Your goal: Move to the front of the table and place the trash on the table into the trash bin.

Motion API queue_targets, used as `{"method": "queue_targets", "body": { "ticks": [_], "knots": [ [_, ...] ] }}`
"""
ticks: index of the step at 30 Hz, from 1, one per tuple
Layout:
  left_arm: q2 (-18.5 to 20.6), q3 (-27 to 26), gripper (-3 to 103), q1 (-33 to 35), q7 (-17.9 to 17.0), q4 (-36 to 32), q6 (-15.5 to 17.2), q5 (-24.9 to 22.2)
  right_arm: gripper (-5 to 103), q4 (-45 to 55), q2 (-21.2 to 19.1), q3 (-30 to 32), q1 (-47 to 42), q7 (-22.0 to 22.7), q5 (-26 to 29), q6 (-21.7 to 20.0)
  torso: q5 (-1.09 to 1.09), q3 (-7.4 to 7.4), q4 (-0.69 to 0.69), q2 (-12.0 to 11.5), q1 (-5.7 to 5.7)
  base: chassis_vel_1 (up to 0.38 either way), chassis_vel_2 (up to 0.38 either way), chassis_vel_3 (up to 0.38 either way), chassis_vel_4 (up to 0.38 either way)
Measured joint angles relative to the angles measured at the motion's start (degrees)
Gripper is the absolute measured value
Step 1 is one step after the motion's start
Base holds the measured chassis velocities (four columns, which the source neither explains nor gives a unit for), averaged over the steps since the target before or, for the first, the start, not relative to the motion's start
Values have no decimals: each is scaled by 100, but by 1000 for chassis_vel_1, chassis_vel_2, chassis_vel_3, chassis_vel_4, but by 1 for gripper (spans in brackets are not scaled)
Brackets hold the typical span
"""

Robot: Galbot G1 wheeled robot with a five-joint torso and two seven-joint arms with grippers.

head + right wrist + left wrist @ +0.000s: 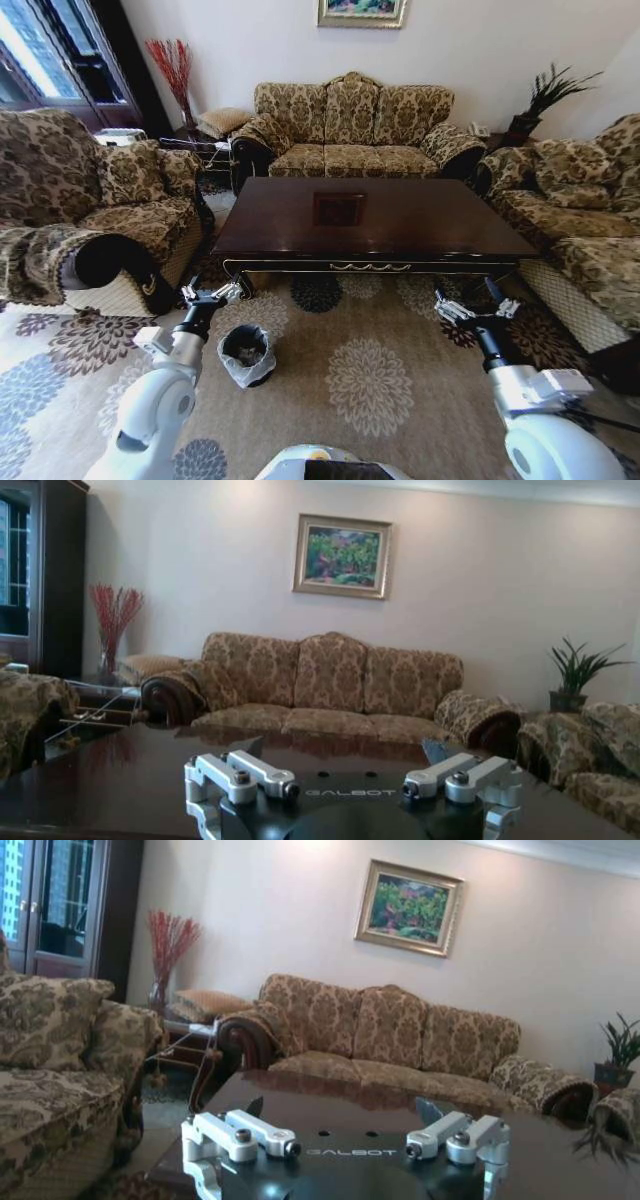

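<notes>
The table is glossy dark brown wood with a gold-trimmed apron, and it stands just ahead of me on the patterned rug. Its top shows a bare shine; no trash is in view there. The trash bin, black with a pale bag folded over its rim, sits on the rug by the table's near left corner. My left gripper hangs open just above and left of the bin, level with the table edge. Near the table's front right corner my right gripper is open too, facing across the top.
A three-seat floral sofa stands behind the table. An armchair flanks it on the left and another sofa on the right. A side table with red twigs is at the back left, a plant back right. Open rug lies before the table.
</notes>
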Motion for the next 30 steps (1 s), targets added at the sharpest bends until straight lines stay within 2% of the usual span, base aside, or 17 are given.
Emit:
{"method": "queue_targets", "body": {
  "ticks": [10,17,30],
  "knots": [
    [-134,-56,100,44,48,-67,-41,126,100,-170,-207,-348,455,208,4,-53,0,0,2,0,0,-8,-11,12,8],
    [-219,-63,100,157,144,-65,-154,268,100,-192,-164,-661,492,244,-215,-7,-1,0,0,0,0,-120,-117,136,126],
    [-228,-52,100,183,273,-98,-244,319,100,-202,-64,-819,445,346,-457,99,2,-1,0,1,-2,-334,-229,334,228]
  ]
}}
